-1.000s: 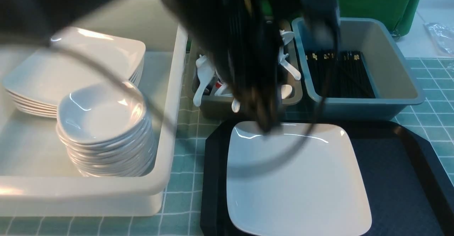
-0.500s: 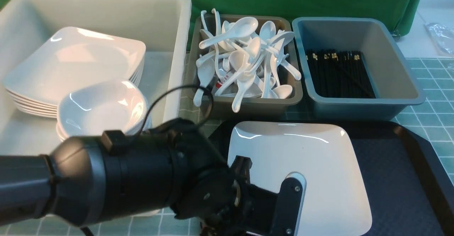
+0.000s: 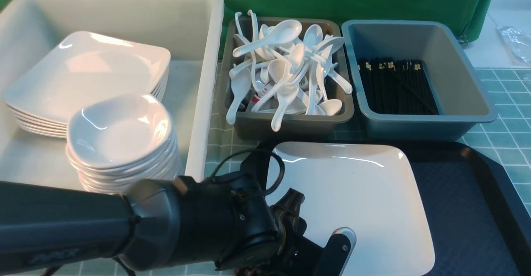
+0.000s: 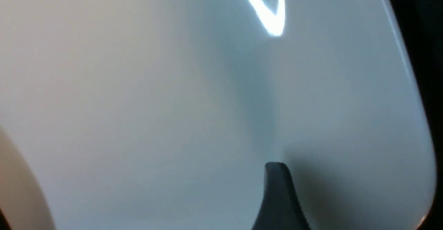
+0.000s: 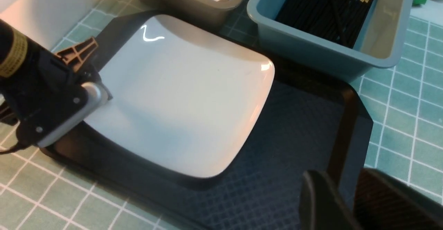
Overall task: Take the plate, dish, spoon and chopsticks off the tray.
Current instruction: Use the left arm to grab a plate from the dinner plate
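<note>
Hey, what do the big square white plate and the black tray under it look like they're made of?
Large white square plate: glazed ceramic or melamine, glossy; sharp light streaks along its rim. Black rectangular tray: likely moulded plastic, matte, finely gridded texture.

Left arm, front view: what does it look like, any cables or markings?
Left arm: matte black tube, faint embossed lettering, a thin black cable looping at the wrist, a silver-grey rounded bracket. Its fingers are brown, lattice-ribbed.

Black textured plastic tray [image 3: 464,209]: we see it level (rim raised).
Glossy white square plate [image 3: 365,193]: flat on its left half.
</note>
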Available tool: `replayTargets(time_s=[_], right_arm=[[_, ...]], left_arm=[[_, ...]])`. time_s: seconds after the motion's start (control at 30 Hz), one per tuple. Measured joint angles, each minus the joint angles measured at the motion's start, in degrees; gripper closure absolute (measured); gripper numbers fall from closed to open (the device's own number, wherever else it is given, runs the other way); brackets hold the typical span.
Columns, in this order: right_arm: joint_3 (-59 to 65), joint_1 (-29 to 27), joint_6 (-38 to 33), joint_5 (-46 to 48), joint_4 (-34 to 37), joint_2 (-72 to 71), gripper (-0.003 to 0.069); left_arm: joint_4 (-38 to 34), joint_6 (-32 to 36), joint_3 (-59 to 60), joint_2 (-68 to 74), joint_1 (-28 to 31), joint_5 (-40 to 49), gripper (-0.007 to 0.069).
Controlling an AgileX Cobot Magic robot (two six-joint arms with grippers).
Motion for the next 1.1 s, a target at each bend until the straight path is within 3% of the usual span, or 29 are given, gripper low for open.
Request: replayTargets(time_s=[0.13, 0.33, 0.47, 0.57, 0.7, 1.1], right_arm=[[0.0, 0.0, 0.0, 0.0, 0.1, 0.0, 0.0463], [0.0, 0.0, 0.0, 0.0, 0.2, 0.0, 0.0463], [0.0, 0.0, 0.0, 0.0, 0.2, 0.0, 0.0463], [0.0, 0.0, 0.0, 0.0, 0.2, 0.0, 0.0463], [0.0, 0.0, 0.0, -0.3, 0.2, 0.0, 0.0463], [0.0, 0.0, 0.9, -4.0, -1.2, 0.0, 0.0463]], left_arm=[[2.0, -1.7, -0.1, 0.5, 0.0, -1.0, 0.0249], [3.4, -5.2, -0.1, 1.1, -0.1, -2.6, 0.0421], [4.4, -8.2, -0.1, 0.9, -0.5, -3.3, 0.0435], [4.0, -10.1, 0.0, -1.3, -2.1, -2.1, 0.0463], [3.3, -12.1, 0.0, -9.1, -6.1, -1.4, 0.058], [-3.6, -15.8, 0.1, -23.7, -8.5, 2.1, 0.0594]])
